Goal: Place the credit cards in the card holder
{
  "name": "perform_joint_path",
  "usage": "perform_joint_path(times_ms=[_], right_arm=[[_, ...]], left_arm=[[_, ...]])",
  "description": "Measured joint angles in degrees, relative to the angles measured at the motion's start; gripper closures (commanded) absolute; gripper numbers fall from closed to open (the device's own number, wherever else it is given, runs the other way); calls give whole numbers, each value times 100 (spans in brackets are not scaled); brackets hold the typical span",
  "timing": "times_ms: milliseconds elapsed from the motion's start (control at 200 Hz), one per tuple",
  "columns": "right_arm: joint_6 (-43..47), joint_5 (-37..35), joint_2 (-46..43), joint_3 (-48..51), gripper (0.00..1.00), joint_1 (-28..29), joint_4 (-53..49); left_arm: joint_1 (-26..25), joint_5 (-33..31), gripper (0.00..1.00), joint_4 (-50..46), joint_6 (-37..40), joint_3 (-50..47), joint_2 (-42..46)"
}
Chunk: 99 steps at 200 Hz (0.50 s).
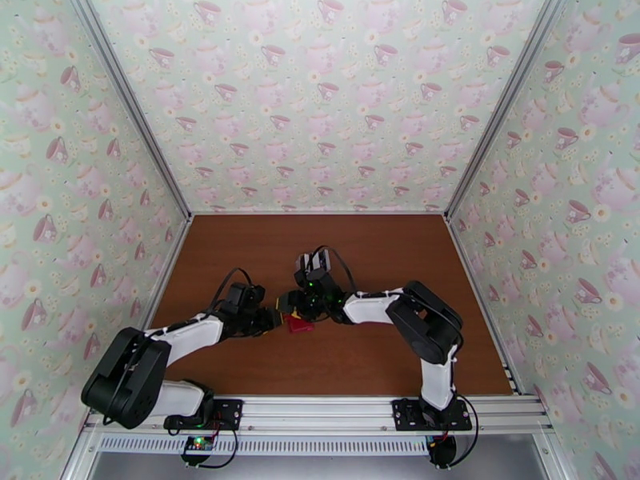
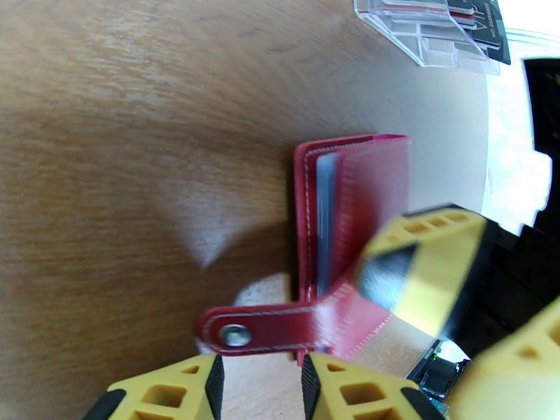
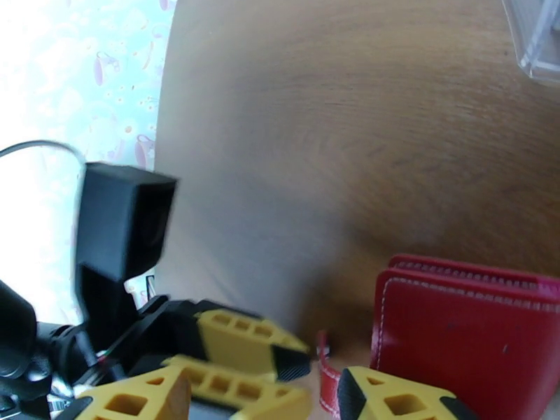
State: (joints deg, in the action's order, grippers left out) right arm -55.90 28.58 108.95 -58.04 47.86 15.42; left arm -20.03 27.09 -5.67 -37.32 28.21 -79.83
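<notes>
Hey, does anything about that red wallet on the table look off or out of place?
The card holder is ajar, its snap tab unfastened and sticking out sideways on the table; nothing looks damaged.

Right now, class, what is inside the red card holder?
Inside the card holder, pale blue-grey pockets show edge-on. The red front cover hides whether any card sits in them.

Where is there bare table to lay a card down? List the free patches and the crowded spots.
Free: the far half of the table, bordered by the back wall; the near strip between the arm bases. Crowded: the centre, where the left gripper and right gripper flank the card holder, clear rack nearby.
</notes>
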Motion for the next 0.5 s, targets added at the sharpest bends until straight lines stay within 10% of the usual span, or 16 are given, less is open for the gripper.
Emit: perform_joint_path(times_ms=[496], right_arm=[[984, -577, -1091, 841, 40, -739, -1314]], left_arm=[[-4, -197, 63, -293, 133, 221, -236]])
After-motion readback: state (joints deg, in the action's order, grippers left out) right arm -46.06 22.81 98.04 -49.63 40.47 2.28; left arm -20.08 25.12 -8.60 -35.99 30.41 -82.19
